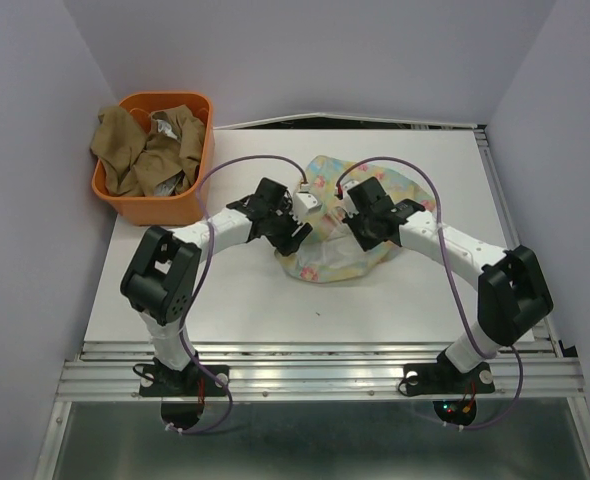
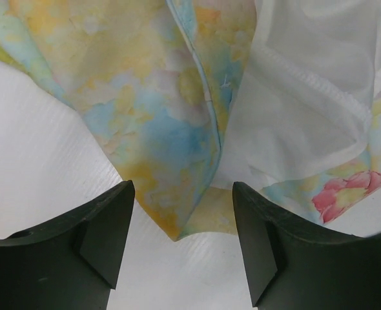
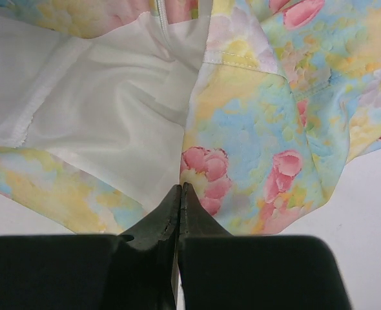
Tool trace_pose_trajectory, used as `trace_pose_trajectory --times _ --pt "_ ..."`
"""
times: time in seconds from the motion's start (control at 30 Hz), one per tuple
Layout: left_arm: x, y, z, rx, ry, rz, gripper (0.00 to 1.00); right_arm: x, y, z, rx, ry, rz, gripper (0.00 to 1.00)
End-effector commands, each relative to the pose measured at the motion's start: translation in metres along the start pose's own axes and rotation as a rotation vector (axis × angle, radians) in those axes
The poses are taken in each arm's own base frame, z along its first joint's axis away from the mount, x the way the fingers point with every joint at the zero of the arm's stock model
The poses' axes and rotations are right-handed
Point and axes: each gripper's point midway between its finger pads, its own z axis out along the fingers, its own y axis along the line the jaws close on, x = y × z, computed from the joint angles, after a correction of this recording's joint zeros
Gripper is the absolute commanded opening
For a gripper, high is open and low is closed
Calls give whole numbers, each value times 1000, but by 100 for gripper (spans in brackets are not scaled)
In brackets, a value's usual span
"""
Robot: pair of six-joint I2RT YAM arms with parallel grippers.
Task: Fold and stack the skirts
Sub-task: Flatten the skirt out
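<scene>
The pastel floral skirt (image 1: 325,265) lies bunched at the middle of the white table (image 1: 245,310), with its white lining (image 3: 113,110) turned out. My left gripper (image 2: 183,187) is open at the skirt's left side, and a pointed corner of the cloth (image 2: 177,219) lies between its fingers (image 2: 106,226). My right gripper (image 3: 180,187) is shut on the floral skirt's near edge, where a crease between lining and print runs into the closed tips. The plain tan-brown skirt (image 1: 145,150) sits crumpled in the orange basket (image 1: 155,208). The plaid skirt is out of view.
The basket stands at the table's far left corner, against the left wall. Both arms reach inward over the table, their purple cables (image 1: 240,165) arching above them. A metal rail (image 1: 315,365) runs along the near edge.
</scene>
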Motion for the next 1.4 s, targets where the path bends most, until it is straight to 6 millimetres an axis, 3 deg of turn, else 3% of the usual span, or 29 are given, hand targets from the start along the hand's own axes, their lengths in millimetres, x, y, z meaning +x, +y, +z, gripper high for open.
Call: trace_pose_trajectory --times 0.0,0.07,0.17,0.2,0.3,0.43,0.57,0.67,0.8,0.87,0.9,0.97,1.0,1.03,1.1,1.27,1.3,1.33,1.37 --pt "-15 0 -4 -44 -38 61 73 -11 -3 -14 -2 -46 3 1" --pt "-11 7 -1 -92 -24 48 63 -13 -5 -19 6 -56 4 1" --pt "-11 26 -2 -172 -10 28 40 -14 -14 -33 36 -74 -11 1" --pt "-10 32 -3 -186 -11 9 27 -12 -19 -37 48 -77 -12 1" --pt "-18 52 -18 -226 -32 -42 1 -4 -41 -40 76 -74 11 1" --pt "-46 62 -59 -282 -125 -38 0 -9 -75 -58 124 -121 36 1" --pt "-75 66 -100 -349 -207 -59 0 -23 -105 -91 192 -205 17 1" --pt "-94 70 -132 -414 -272 -75 0 -30 -114 -109 231 -242 5 1" --pt "-138 81 -185 -509 -404 -90 0 -55 -135 -138 309 -321 -3 1" --pt "-161 84 -202 -523 -446 -84 0 -64 -141 -138 298 -334 16 1" --pt "-159 84 -200 -511 -419 -87 0 -68 -136 -136 260 -335 4 1" --pt "-162 81 -188 -464 -398 -82 0 -66 -90 -126 -6 -306 -57 13" --pt "-160 79 -184 -450 -384 -80 0 -62 -73 -122 -97 -301 -96 25" --pt "-155 78 -175 -435 -363 -74 0 -47 -42 -113 -253 -281 -102 32" --pt "-139 77 -158 -414 -316 -82 0 -37 -15 -100 -326 -261 -93 46" --pt "-100 77 -126 -406 -230 -115 0 -27 39 -68 -547 -157 64 48" --pt "-96 79 -124 -410 -222 -121 0 -37 49 -66 -575 -204 44 50" --pt "-93 81 -123 -412 -215 -130 0 -31 60 -67 -596 -191 19 51" --pt "-89 84 -120 -411 -201 -143 0 -44 77 -67 -586 -272 -62 51"
